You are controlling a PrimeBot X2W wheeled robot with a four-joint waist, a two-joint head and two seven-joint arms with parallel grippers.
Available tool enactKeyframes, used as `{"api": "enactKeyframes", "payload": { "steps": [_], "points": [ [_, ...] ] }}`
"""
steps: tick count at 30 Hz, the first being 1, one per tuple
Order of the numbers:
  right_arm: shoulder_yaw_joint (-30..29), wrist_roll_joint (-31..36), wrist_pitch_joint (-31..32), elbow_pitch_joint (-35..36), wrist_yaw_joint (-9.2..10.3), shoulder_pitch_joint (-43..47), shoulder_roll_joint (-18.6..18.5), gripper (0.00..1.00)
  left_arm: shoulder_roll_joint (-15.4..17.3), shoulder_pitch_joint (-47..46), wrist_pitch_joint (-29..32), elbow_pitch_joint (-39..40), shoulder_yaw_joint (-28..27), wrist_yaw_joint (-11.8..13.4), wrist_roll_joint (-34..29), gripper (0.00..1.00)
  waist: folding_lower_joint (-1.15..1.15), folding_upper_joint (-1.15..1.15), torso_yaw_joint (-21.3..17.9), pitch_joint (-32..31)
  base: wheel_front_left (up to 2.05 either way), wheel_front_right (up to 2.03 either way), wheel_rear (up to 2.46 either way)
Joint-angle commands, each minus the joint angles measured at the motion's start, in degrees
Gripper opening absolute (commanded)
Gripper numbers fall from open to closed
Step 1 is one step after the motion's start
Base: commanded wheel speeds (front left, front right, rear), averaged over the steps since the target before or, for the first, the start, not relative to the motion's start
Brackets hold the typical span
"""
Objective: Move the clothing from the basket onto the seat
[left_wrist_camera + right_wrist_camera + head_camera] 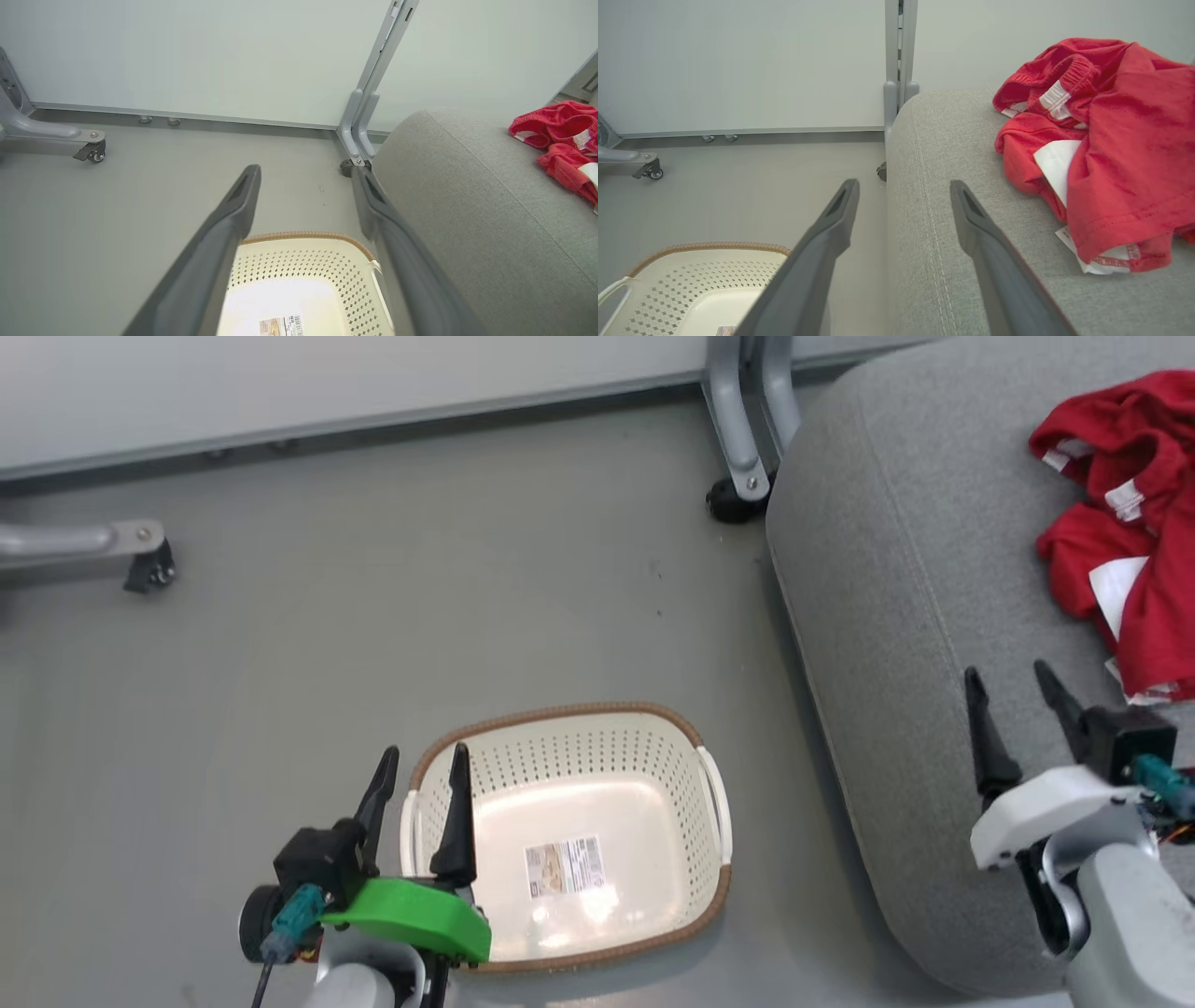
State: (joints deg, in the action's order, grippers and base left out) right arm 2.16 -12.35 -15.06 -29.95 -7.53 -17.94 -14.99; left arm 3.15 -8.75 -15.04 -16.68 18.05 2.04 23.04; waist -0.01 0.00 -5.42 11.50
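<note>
Red clothing (1131, 523) with white panels lies crumpled on the grey seat (896, 616) at the right; it also shows in the wrist views (1106, 154) (560, 144). The cream basket (569, 831) with its brown rim stands on the floor, holding nothing but a label on its bottom. My left gripper (422, 767) hangs open over the basket's left handle. Above the seat's front part my right gripper (1008, 683) is open, with the clothing lying just to its right, apart from the fingers.
The grey floor (420, 597) spreads left of the seat. A wheeled metal leg (140, 555) stands at the far left, and another frame leg with a castor (742, 490) sits by the seat's back corner. A pale wall (327, 373) closes the far side.
</note>
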Motion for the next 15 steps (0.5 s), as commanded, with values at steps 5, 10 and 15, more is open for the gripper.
{"api": "enactKeyframes", "payload": {
  "steps": [5, 10, 15],
  "points": [
    [3.44, -1.85, -0.17, 7.11, 0.08, 9.7, 2.81, 1.0, -0.17, 3.88, -0.17, -1.34, -2.72, 1.87, 2.41, 1.0, 0.01, 0.0, 4.42, -11.99, 0.0, 0.0, 0.0],
    [3.9, -1.13, -0.17, 13.25, 0.08, 16.67, 6.01, 1.0, -0.09, 6.63, -0.12, 2.67, -4.48, 1.45, 2.32, 1.0, 0.01, 0.0, 5.96, -13.87, 0.0, 0.0, 0.0],
    [3.15, -1.04, -0.17, 19.19, 0.08, 20.8, 8.02, 1.0, -0.15, 9.91, -0.11, 7.65, -5.85, 0.94, -2.17, 1.0, 0.01, 0.0, 6.63, -15.22, 0.0, 0.0, 0.0]
  ]
}}
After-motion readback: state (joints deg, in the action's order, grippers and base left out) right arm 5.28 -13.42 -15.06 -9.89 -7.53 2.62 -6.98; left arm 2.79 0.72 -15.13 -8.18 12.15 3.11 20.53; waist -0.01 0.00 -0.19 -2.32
